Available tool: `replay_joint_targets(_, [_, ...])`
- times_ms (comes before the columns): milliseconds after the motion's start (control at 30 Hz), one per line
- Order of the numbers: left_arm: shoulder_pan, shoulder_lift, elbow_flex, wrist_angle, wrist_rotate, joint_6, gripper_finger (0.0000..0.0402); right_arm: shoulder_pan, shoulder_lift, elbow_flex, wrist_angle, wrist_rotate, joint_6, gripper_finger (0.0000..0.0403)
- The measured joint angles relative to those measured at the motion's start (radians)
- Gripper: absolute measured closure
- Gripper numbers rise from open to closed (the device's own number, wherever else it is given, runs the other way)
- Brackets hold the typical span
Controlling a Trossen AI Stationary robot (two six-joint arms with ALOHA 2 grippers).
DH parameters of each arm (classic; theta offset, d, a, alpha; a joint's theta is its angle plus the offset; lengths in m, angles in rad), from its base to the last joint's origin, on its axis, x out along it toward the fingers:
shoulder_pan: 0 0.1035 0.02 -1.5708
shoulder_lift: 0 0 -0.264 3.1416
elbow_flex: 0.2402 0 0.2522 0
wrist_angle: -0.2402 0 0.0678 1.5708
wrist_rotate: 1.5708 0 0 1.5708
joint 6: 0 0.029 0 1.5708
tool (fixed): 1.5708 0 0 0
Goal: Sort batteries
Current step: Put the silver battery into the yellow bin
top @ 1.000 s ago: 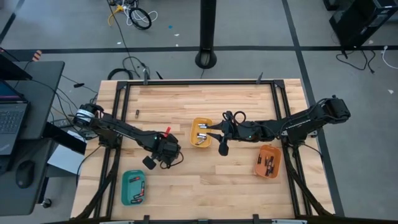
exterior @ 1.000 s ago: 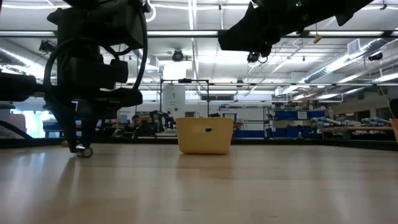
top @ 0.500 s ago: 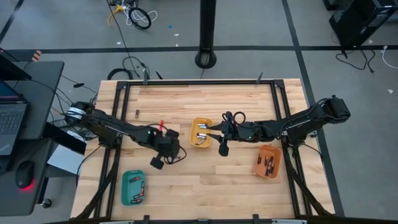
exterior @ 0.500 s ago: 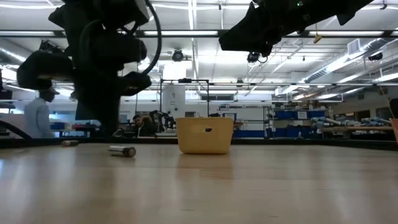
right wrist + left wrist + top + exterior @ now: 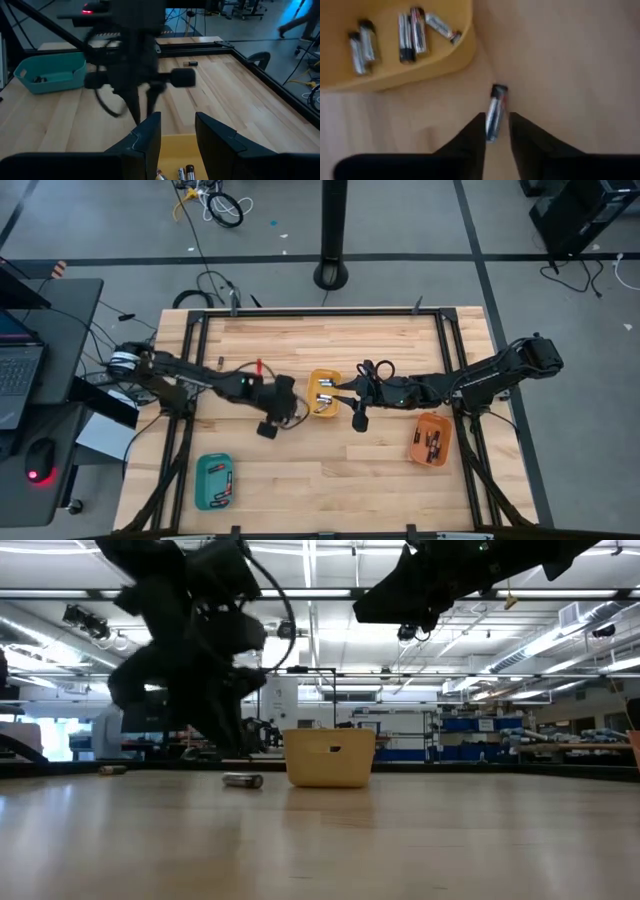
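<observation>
from the table-level camera, nearest to me is a loose battery (image 5: 242, 780) lying on its side on the table (image 5: 320, 840), just beside the yellow tray (image 5: 330, 757). a second ago i was seeing it well off from that tray, so it is arriving where it belongs but is not yet inside. i am swinging the left end effector (image 5: 290, 394) in with it; it is now hovering just beside the yellow tray, and its wrist camera is showing the battery's near end between the narrowly parted fingers (image 5: 472, 137). whether they are gripping it or only nudging it, i cannot tell. in the yellow tray several batteries (image 5: 410, 34) are already lying. the right end effector (image 5: 340, 392) is waiting over the tray's far rim, fingers apart, holding nothing. farther from the tray, the teal tray (image 5: 214, 481) and orange tray (image 5: 431, 439) are each holding cells, and one more battery (image 5: 220, 361) is lying alone near the table's back edge, still needing sorting.
</observation>
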Motion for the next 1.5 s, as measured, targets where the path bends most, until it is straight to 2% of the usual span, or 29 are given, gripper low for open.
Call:
replay_joint_targets(167, [0.088,0.073,0.000,0.025,0.107,0.052,0.0251,0.000,0.000,0.000,-0.008,0.000,-0.001,0.0273])
replay_joint_targets(267, [0.099,0.122,0.000,0.067,0.108,0.075,0.0226,0.000,0.000,0.000,-0.014,0.000,0.000,0.0272])
replay_joint_targets(433, [0.105,0.157,0.004,0.106,0.083,0.084,0.0214,0.000,0.000,0.000,-0.022,0.000,0.000,0.0272])
replay_joint_targets(600, [0.101,0.156,0.031,0.070,0.071,0.078,0.0214,0.000,0.000,0.000,-0.035,0.000,0.004,0.0274])
replay_joint_targets(700, [0.102,0.156,0.052,0.070,0.062,-0.004,0.0214,0.000,0.000,0.000,-0.036,0.000,0.006,0.0274])
replay_joint_targets(900, [0.100,0.155,0.057,0.108,0.096,-0.319,0.0213,0.000,0.000,0.000,-0.036,0.000,0.008,0.0273])
replay_joint_targets(1067, [0.100,0.160,0.037,0.136,0.036,-0.540,0.0213,0.000,0.000,0.000,-0.036,0.000,0.008,0.0273])
replay_joint_targets(1233, [0.099,0.178,0.003,0.229,-0.002,-0.628,0.0213,0.000,0.000,0.000,-0.036,0.000,0.010,0.0275])
replay_joint_targets(1367, [0.096,0.183,-0.003,0.289,-0.023,-0.636,0.0213,0.000,0.000,0.000,-0.035,0.000,0.010,0.0275])
replay_joint_targets(1500, [0.088,0.183,-0.003,0.305,-0.133,-0.632,0.0213,0.000,0.000,0.000,-0.035,0.000,0.009,0.0276])
